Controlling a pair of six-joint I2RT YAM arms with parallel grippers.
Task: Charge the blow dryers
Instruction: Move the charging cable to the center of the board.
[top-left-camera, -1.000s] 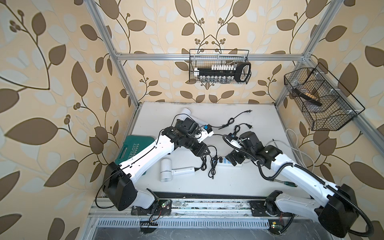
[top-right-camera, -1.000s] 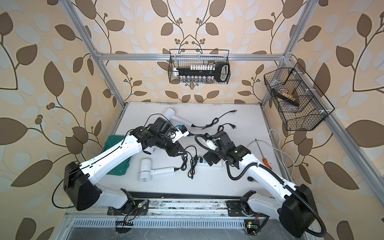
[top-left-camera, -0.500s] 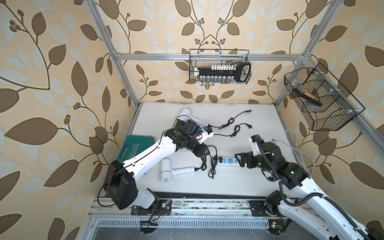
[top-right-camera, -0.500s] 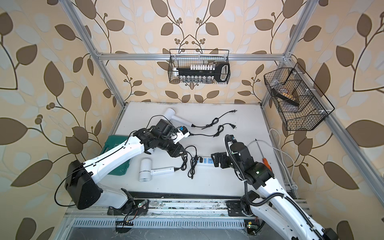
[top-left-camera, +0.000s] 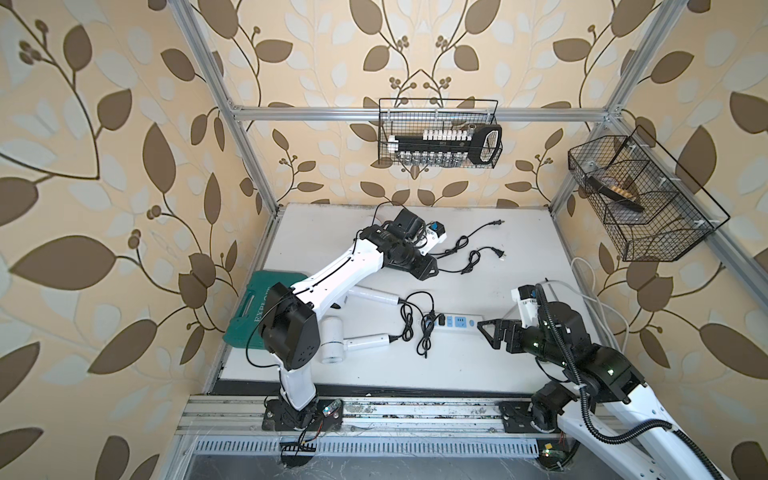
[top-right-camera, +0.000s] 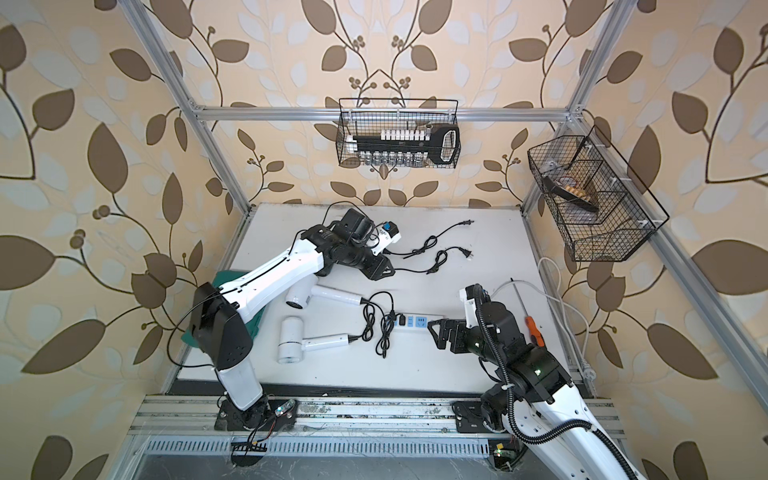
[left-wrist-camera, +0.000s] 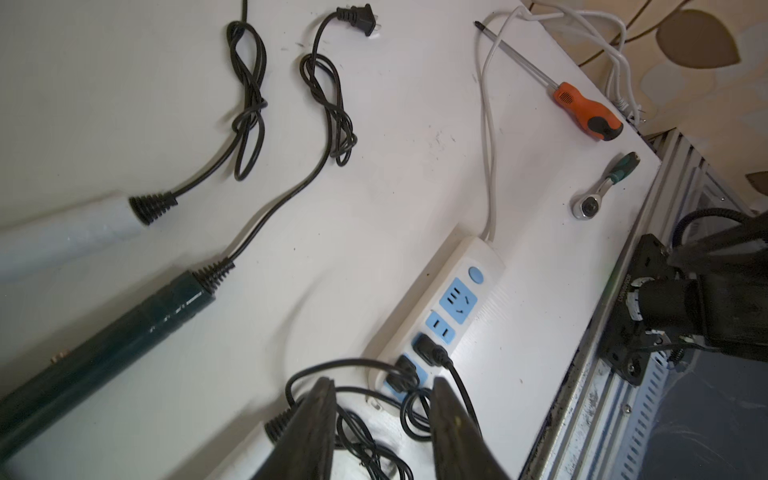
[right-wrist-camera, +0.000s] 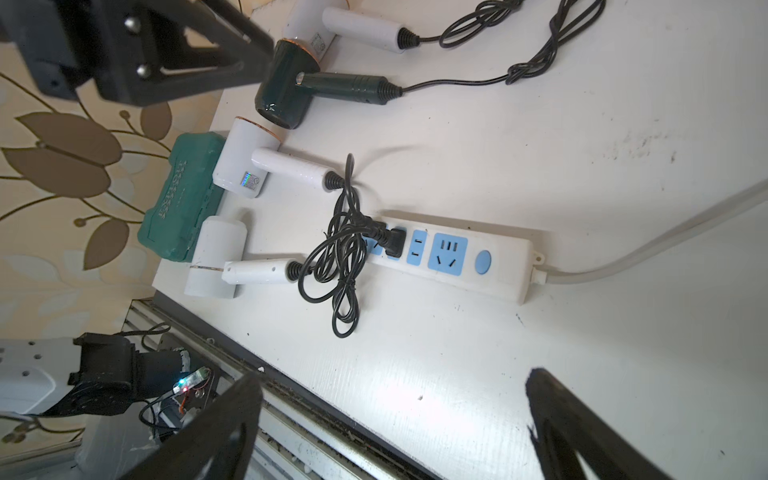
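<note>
On my white table (top-left-camera: 519, 249), a white power strip (top-left-camera: 467, 323) with blue sockets and a round blue button lies near the front. Its white cable (left-wrist-camera: 486, 124) runs off toward the right edge. To my right, an orange-handled screwdriver (left-wrist-camera: 582, 108) lies with its shaft crossing that cable. A small ratchet (left-wrist-camera: 602, 185) with a green-and-black grip lies near it, by the front corner. A green tool case (top-left-camera: 249, 307) sits at the table's left edge. A wire basket (top-left-camera: 384, 137) on the leaf-patterned back wall (top-left-camera: 311, 50) holds a black rail (top-left-camera: 444, 143) lined with white pieces. A second wire basket (top-left-camera: 665, 245) hangs on the right wall, its contents too dark to name.
</note>
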